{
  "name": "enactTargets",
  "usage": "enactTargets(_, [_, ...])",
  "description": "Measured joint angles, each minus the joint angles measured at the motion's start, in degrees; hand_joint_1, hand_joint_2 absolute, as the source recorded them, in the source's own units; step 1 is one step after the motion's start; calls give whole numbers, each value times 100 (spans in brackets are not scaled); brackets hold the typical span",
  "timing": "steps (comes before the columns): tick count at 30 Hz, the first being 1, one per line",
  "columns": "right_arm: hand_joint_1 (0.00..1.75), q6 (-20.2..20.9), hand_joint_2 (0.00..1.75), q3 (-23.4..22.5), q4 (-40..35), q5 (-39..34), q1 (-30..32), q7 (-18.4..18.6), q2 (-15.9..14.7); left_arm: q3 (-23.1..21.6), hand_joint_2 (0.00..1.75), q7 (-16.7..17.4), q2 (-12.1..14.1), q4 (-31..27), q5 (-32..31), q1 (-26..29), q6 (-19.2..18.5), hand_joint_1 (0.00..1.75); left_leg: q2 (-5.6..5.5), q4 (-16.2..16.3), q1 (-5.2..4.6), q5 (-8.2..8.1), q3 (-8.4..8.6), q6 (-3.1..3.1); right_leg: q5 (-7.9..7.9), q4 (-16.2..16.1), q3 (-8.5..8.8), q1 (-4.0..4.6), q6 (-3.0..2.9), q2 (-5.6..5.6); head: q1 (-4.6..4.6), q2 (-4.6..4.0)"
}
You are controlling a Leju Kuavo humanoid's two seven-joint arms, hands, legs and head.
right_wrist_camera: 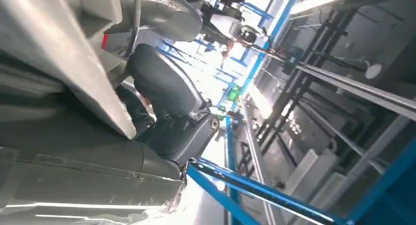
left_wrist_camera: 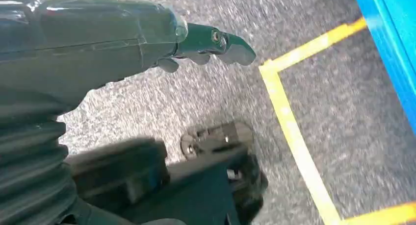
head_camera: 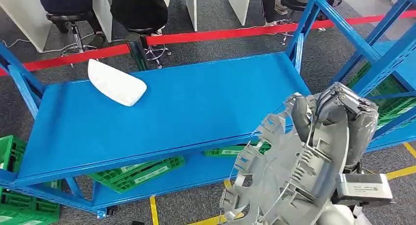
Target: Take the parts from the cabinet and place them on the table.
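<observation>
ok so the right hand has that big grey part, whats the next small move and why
Probably carry the grey ribbed part forward over the blue shelf surface and lower it there. The right hand grips the part's upper edge, and it hangs off the near edge. Aim right of the white part, where the surface is bare.

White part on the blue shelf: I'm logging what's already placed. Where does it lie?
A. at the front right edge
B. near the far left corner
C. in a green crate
B: the white part lies on the blue shelf near its far left corner.
</observation>
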Motion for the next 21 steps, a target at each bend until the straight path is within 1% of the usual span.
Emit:
enactTargets(4, [175, 40, 175, 28, 151, -28, 32, -31, 140, 105, 175, -57, 66, 4, 112, 2, 42, 0, 5, 3, -15, -12, 1, 20, 1, -1, 0, -15, 4, 0, 0, 0])
enactTargets(6, [175, 46, 175, 50, 241, -41, 67, -52, 201, 142, 175, -11, 92, 4, 127, 2, 42, 0, 7, 8, -31, -22, 0, 37, 1, -4, 0, -27, 10, 1, 0, 0])
enactTargets(10, [175, 39, 175, 68, 378, -66, 99, -101, 302, 162, 175, 116, 147, 9, 142, 3, 42, 0, 13, 18, -79, -41, 0, 85, 1, -20, 5, -67, 74, 10, -2, 0])
enactTargets(11, [175, 35, 175, 72, 394, -66, 107, -109, 315, 177, 175, 155, 157, 9, 142, 3, 44, 0, 15, 1, -64, -4, 5, 123, 31, -21, 16, -66, 108, 16, -7, 0])
enactTargets(12, [175, 33, 175, 72, 400, -65, 112, -116, 317, 194, 175, 186, 164, 9, 144, 1, 44, 0, 27, -70, -4, 28, 33, 159, -51, 8, -6, -74, 112, 26, -9, 0])
enactTargets(13, [175, 29, 175, 70, 407, -61, 121, -122, 321, 205, 175, 208, 173, 9, 144, 0, 46, 0, 33, -76, -8, 45, 39, 179, -184, 139, -49, -55, 109, 22, 11, 0])
enactTargets(14, [175, 26, 175, 70, 411, -57, 120, -129, 319, 220, 175, 225, 181, 9, 144, 1, 46, 0, 37, -76, -8, 46, 34, 183, -417, 494, -197, -51, 107, 24, 44, 0])
enactTargets(15, [175, 24, 175, 72, 418, -55, 132, -129, 321, 234, 175, 243, 181, 9, 142, 4, 44, 0, 41, -76, -14, 46, 33, 183, -658, 976, -402, -55, 112, 23, 66, 0])
enactTargets(16, [175, 22, 175, 72, 433, -55, 149, -129, 321, 238, 175, 247, 184, 9, 142, 4, 44, 0, 46, -75, -19, 46, 29, 183, -837, 1437, -609, -53, 118, 23, 63, 0])
enactTargets(17, [175, 22, 175, 74, 455, -57, 164, -129, 321, 240, 175, 254, 190, 9, 142, 5, 46, 0, 48, -73, -23, 46, 29, 182, -897, 1724, -744, -53, 120, 22, 74, 0])
enactTargets(18, [175, 22, 175, 79, 474, -57, 178, -129, 324, 243, 175, 256, 192, 9, 142, 6, 44, 0, 48, -73, -23, 46, 31, 182, -802, 1758, -768, -54, 111, 21, 76, 0])
enactTargets(19, [175, 22, 175, 98, 477, -52, 193, -131, 321, 243, 175, 254, 195, 9, 142, 5, 44, 0, 46, -68, -22, 45, 29, 181, -594, 1565, -700, -54, 99, 21, 79, 0])
enactTargets(20, [175, 22, 175, 120, 477, -52, 208, -131, 324, 243, 175, 243, 195, 7, 138, 5, 42, 0, 39, -61, -21, 46, 32, 178, -284, 1132, -513, -54, 80, 19, 96, 0])
enactTargets(21, [175, 24, 175, 153, 470, -50, 209, -133, 328, 243, 175, 216, 192, 4, 127, 4, 37, 0, 33, -54, -19, 44, 35, 166, -20, 638, -298, -54, 59, 17, 112, 0])
